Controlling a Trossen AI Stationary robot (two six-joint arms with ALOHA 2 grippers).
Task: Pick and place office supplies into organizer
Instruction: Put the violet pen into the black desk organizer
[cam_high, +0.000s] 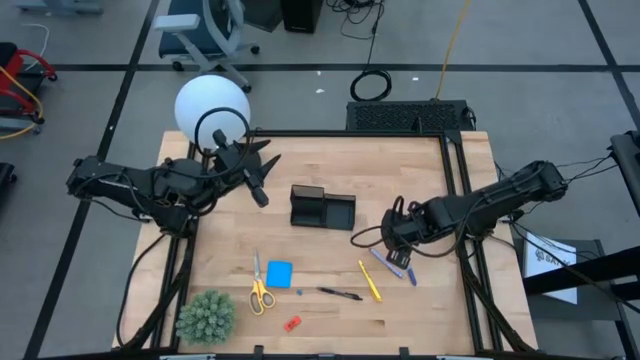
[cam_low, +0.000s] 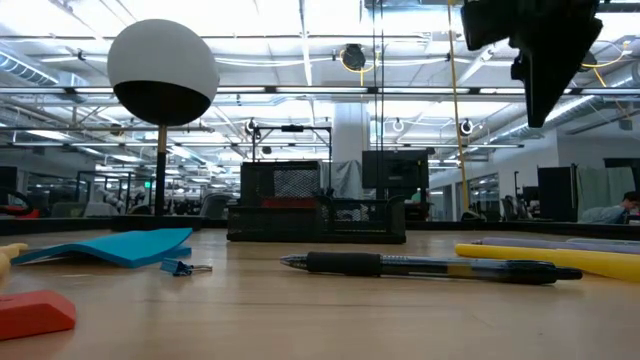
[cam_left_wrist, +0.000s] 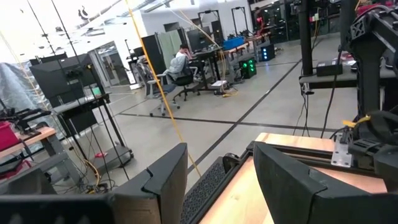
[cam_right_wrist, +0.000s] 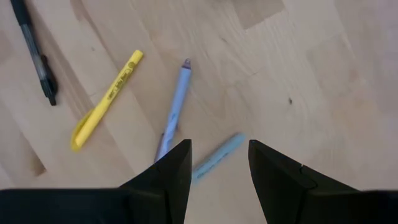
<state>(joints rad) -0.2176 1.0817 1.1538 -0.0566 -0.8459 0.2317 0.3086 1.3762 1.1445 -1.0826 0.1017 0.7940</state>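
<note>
Hovering over the bluish-purple pen (cam_right_wrist: 174, 109), the right gripper (cam_right_wrist: 217, 171) is held spread; it should probably be lowered straight, so both fingers (cam_right_wrist: 171, 174) pass beside it.

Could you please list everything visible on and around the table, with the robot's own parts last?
Organizer: one, black, table centre.
Scissors: one, yellow-handled, near edge, beside the plant.
Note pad: one, blue, right of the scissors.
Black pen: one, right of the note pad.
Yellow pen: one, right of the black pen.
Bluish-purple pens: two, under the right gripper.
Red piece: one, near edge.
Plant: one, green, near-left corner.
Lamp: one, white globe, far-left corner.
Left gripper: open, raised left of the organizer.
Right gripper: open, above the bluish-purple pens.
</note>
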